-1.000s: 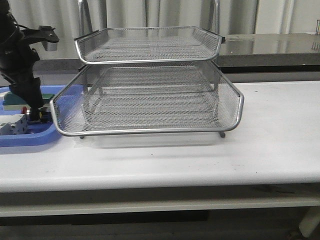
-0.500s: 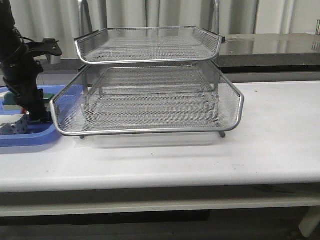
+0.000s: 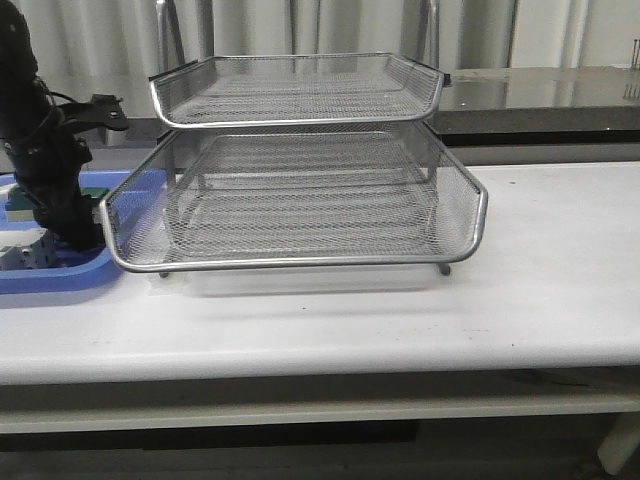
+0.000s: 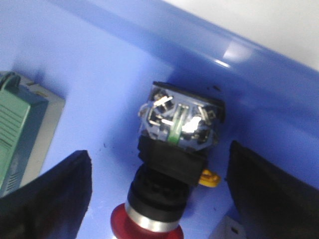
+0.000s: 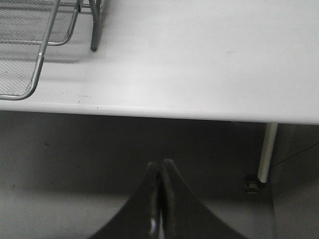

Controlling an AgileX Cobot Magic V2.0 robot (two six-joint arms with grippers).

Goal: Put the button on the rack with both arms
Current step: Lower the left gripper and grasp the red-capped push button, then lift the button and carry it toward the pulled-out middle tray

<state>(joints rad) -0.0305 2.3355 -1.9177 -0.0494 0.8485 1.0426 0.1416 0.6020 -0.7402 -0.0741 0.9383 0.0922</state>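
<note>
The button (image 4: 172, 149) lies on its side in the blue tray (image 4: 99, 64), with its red cap toward the wrist camera and its silver collar and black body showing. My left gripper (image 4: 159, 196) is open and straddles it, one black finger (image 4: 50, 199) on each side with a gap to the button. In the front view the left arm (image 3: 50, 170) reaches down into the tray and hides the button. The wire-mesh rack (image 3: 300, 262) stands mid-table. My right gripper (image 5: 160, 169) is shut and empty, off the table's front edge and out of the front view.
A green block (image 4: 15, 144) lies in the blue tray (image 3: 50, 278) beside the button, and a white block (image 3: 25, 255) lies at the tray's front. The rack's left wall is close to the left arm. A rack corner (image 5: 30, 59) and a table leg (image 5: 266, 149) show in the right wrist view.
The left arm has lowered and shifted slightly right, down into the blue tray. The rack has not moved.
</note>
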